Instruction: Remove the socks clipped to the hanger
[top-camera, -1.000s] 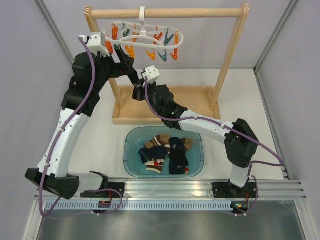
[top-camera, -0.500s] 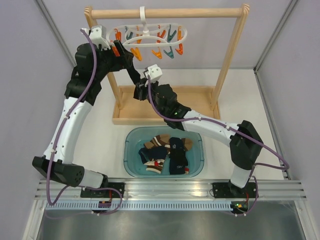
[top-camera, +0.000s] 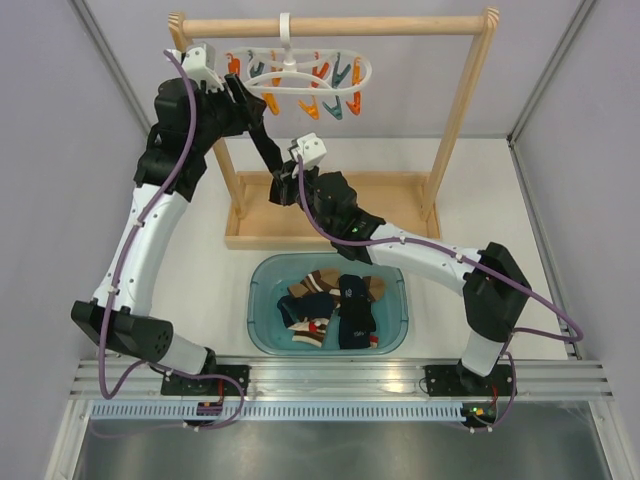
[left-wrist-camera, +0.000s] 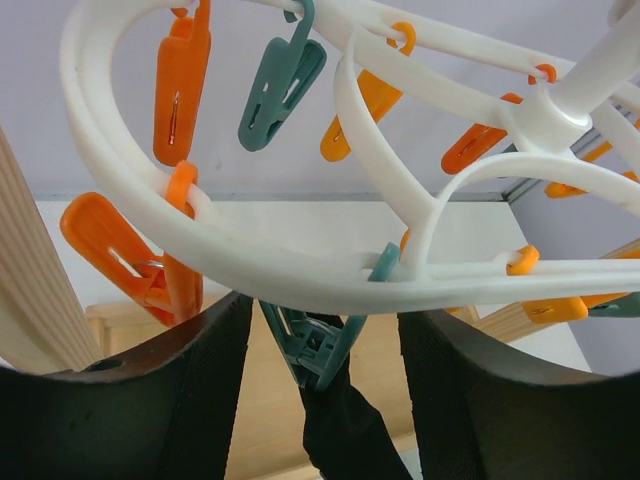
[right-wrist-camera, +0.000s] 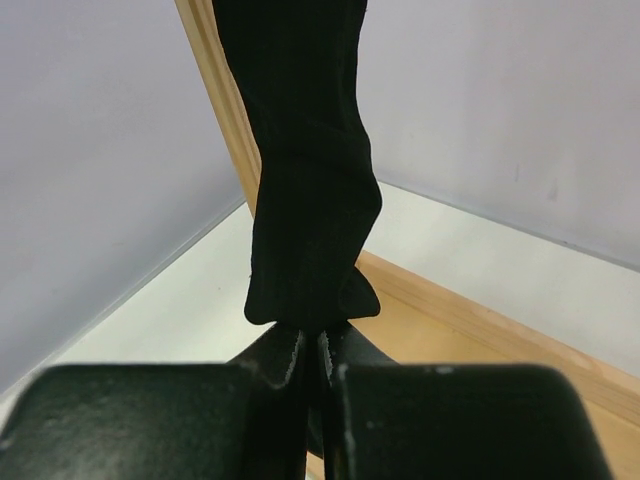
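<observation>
Your left gripper (left-wrist-camera: 322, 340) is showing only as two dark fingers (left-wrist-camera: 150, 400), cut off at the bottom of its wrist view beneath the hanger (left-wrist-camera: 250, 265). From overhead, its tips are blending into the black arm at the hanger's left end. The dark sock (right-wrist-camera: 305, 150) is running out of frame in both wrist views, with its upper end cropped in the right one and its lower end in the left. Any pattern on it is too dark to read. Near the arm bases, the translucent blue tub (top-camera: 254, 300) is holding a loose heap of socks (top-camera: 330, 305), brown-striped ones lying among navy ones, their count hard to make out. Up on the wooden rail (top-camera: 340, 27), the hanger is hanging by its hook, and one teal peg (left-wrist-camera: 315, 345) is biting the dark sock's upper end. Your left gripper's jaws are standing partly apart on either side of that peg, gripping nothing, with gaps showing on both sides. Your right gripper (right-wrist-camera: 310, 345) is pinching the sock's lower tip, its jaws pressed together, and the sock is stretching straight between peg and gripper.
</observation>
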